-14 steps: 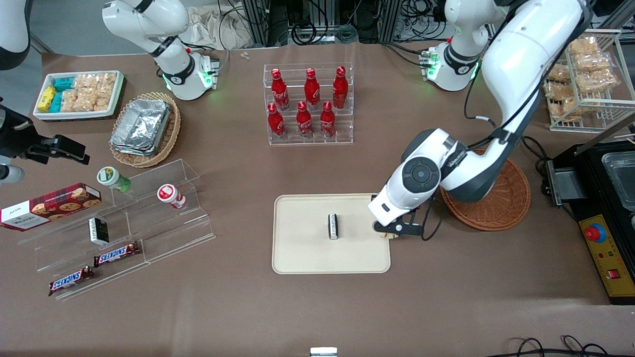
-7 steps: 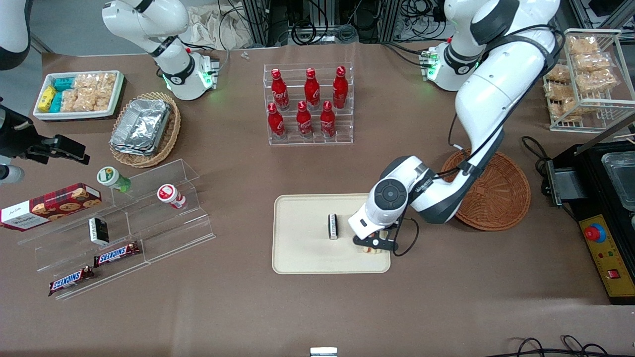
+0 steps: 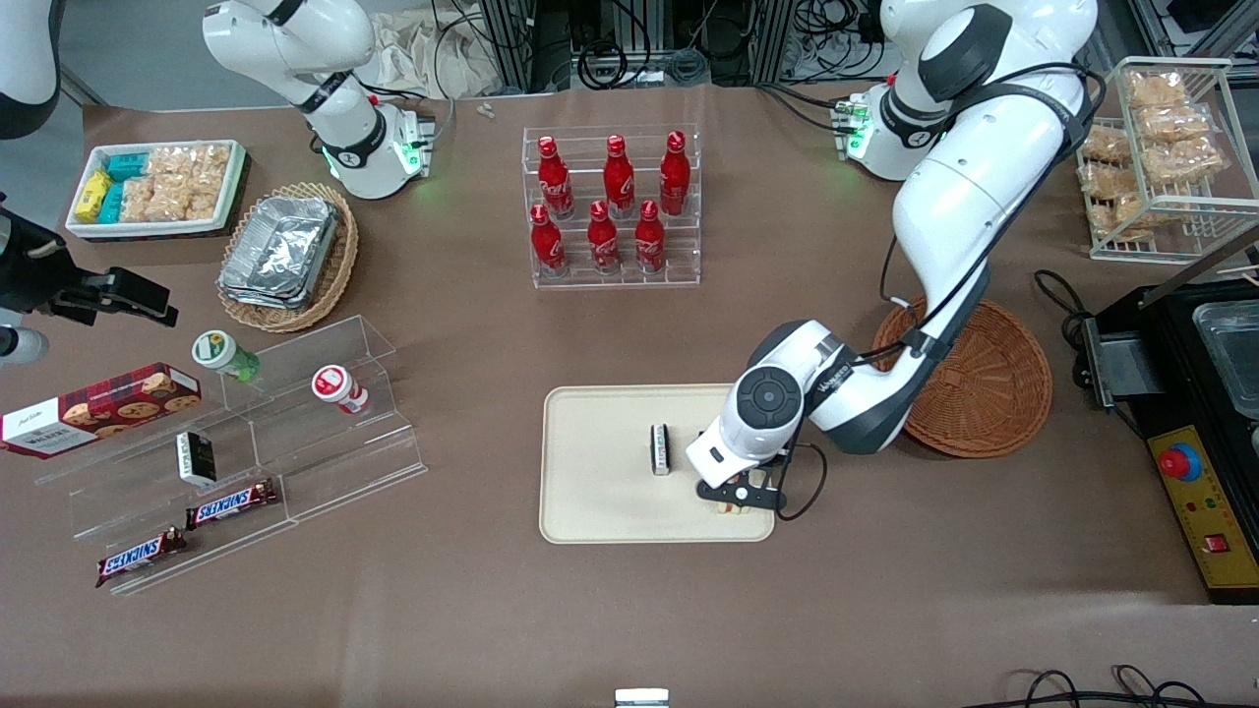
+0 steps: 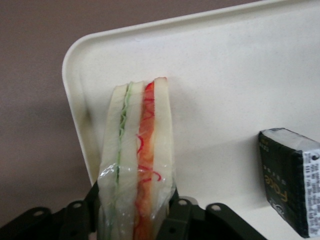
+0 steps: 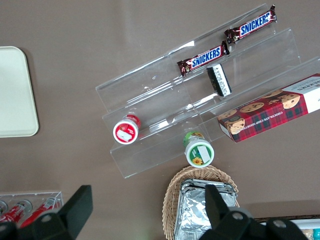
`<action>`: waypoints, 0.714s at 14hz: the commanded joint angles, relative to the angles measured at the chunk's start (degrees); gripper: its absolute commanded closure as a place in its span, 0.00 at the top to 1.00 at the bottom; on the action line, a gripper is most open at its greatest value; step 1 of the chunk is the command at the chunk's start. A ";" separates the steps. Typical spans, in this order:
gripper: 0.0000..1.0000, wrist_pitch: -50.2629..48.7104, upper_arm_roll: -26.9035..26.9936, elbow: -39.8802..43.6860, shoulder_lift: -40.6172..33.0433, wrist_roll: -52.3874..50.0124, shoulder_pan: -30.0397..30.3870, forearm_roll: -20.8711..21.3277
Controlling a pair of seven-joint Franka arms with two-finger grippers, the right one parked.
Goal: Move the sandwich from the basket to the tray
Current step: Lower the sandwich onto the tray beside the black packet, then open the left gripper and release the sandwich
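The gripper [image 3: 736, 502] is clamping the wrapped sandwich [image 4: 136, 165] upright over the tray [image 3: 600, 511], close to the rim nearest the basket [image 3: 993, 393], so it is best lowering it gently until it touches, staying inside that rim and apart from the small dark packet [image 4: 291, 180], then opening.

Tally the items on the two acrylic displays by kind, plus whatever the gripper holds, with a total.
Red bottles: 6
Snickers bars: 2
Yogurt cups: 2
Cookie box: 1
Small dark packet: 1
Sandwich, in the gripper over the tray: 1
Total: 13
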 commanded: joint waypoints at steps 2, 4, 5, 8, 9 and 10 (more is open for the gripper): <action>1.00 -9.41 -0.32 1.75 -4.62 -1.22 0.92 -3.95; 1.00 -13.90 0.29 1.93 -9.97 -2.53 1.19 -11.95; 1.00 -16.27 0.29 1.75 -12.87 -3.50 2.76 -12.94; 1.00 -23.04 -0.06 -0.09 -20.87 -5.97 6.90 -14.71; 1.00 -24.01 -0.15 -0.79 -23.16 -6.05 8.38 -14.79; 1.00 -24.98 -0.32 -2.45 -25.97 -5.62 10.57 -16.71</action>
